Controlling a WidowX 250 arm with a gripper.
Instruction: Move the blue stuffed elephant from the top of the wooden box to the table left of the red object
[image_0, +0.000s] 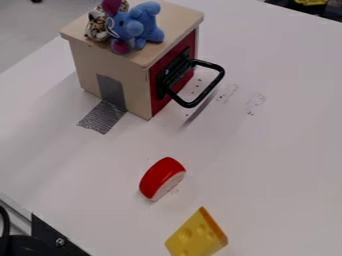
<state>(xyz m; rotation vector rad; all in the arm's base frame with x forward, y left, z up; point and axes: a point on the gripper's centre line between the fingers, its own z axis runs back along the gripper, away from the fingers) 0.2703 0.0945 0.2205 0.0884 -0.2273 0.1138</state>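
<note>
on the white tabletop (280, 155), a glossy red-and-white half-round toy (160, 177) has its long axis along seven to one o'clock; at its five o'clock, a yellow holed cheese wedge (196, 237) points its tip toward twelve. the gripper's state i cannot tell.

Cheese wedge (194, 240): lower end cut off by the bottom edge.
Spotted toy (97, 27): partly hidden by the blue toy (144, 24).
Wooden box (100, 65): 2 rear sides hidden.
Bench (267, 165), far right edge: black object (320, 10) with yellow, cut off, unidentifiable.
Near left edge: black parts (50, 235) cut off.
</note>
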